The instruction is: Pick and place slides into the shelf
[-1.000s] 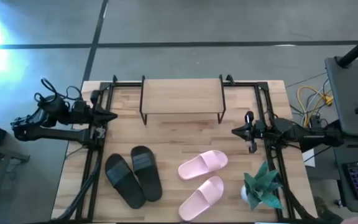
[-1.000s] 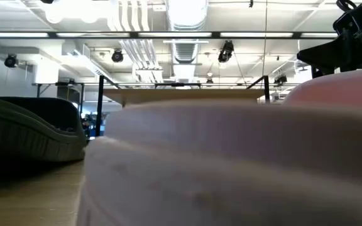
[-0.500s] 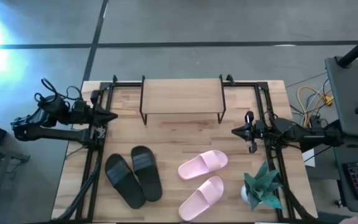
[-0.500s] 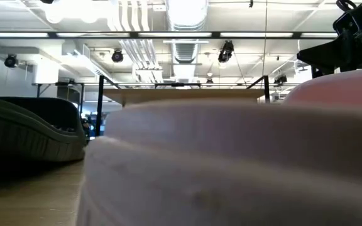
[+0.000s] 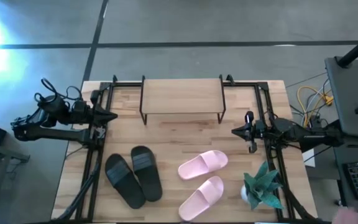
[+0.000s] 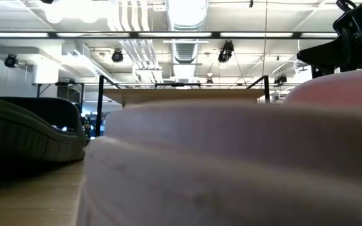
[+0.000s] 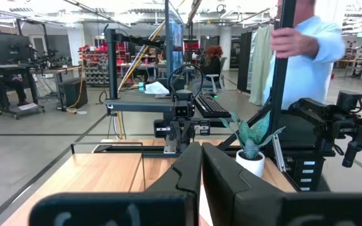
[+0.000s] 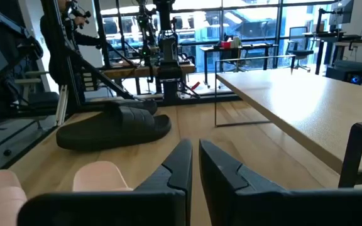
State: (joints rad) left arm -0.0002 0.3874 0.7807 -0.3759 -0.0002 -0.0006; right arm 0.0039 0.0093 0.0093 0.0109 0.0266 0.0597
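Note:
In the high view the shelf (image 5: 182,98) stands on its thin black legs at the table's far middle. Two black slides (image 5: 133,177) lie sole-down side by side at the near left, and two pink slides (image 5: 202,180) lie at the near middle-right. My left gripper (image 5: 112,116) hovers shut at the table's left edge, level with the shelf's near side. My right gripper (image 5: 235,131) hovers shut right of the shelf, beyond the pink pair. The right wrist view shows a black slide (image 8: 115,127), a pink slide (image 8: 99,176) and the shelf top (image 8: 294,100). A pink slide (image 6: 231,163) fills the low view.
A small potted plant (image 5: 261,186) stands at the table's near right corner, close to the pink slides. Black frame rails (image 5: 95,155) run along both table sides. A person in a light blue shirt (image 7: 307,56) stands beyond the table's right side. Bare wood lies between shelf and slides.

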